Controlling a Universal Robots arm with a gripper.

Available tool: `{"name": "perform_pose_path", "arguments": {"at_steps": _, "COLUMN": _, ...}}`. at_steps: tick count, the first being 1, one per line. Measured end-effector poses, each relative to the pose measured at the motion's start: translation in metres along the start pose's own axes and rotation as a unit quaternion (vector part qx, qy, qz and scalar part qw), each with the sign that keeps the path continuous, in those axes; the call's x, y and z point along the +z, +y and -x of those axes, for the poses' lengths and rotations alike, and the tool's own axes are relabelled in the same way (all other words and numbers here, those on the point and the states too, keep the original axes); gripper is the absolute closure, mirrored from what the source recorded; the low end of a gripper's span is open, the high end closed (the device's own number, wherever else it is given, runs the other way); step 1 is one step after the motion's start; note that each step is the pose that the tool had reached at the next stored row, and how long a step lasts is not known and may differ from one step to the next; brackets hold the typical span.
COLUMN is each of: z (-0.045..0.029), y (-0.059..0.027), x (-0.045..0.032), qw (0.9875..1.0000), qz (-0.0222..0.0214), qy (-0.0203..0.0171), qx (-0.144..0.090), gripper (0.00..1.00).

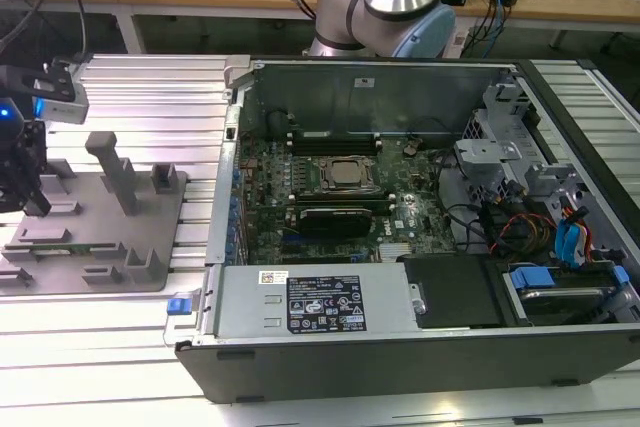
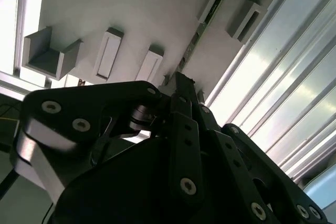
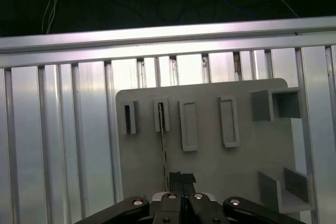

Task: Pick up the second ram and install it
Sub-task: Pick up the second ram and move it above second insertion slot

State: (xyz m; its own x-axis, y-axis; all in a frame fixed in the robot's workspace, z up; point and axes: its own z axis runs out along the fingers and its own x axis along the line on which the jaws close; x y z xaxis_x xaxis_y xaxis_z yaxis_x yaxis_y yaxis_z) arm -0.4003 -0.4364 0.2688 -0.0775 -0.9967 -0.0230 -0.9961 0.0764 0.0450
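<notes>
Second ram: the second ram [image 3: 163, 145] stands on its thin edge over the grey tray [image 3: 210, 177], with its far end in a slot holder [image 3: 162, 115].
Long axis: it runs straight from that holder to the hand [image 3: 182, 178].
Hand: clenched, the fingers almost together, pinching the stick's near end.
Place: the tray lies on the ribbed surface [image 1: 150, 87], at the exterior view's left of the open computer case [image 1: 400, 197].

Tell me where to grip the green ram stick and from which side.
Pinch the second ram across its two flat faces, at mid-length, coming straight down from above: it stands on edge in the grey tray, thin top edge upward.
</notes>
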Motion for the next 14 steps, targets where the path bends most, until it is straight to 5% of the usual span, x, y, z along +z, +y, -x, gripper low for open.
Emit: {"name": "perform_pose_path", "arguments": {"at_steps": 14, "z": -0.0011, "y": 0.0028, "x": 0.0256, "qw": 1.0000, "qz": 0.0000, "qy": 0.0000, "qx": 0.000, "gripper": 0.92}}
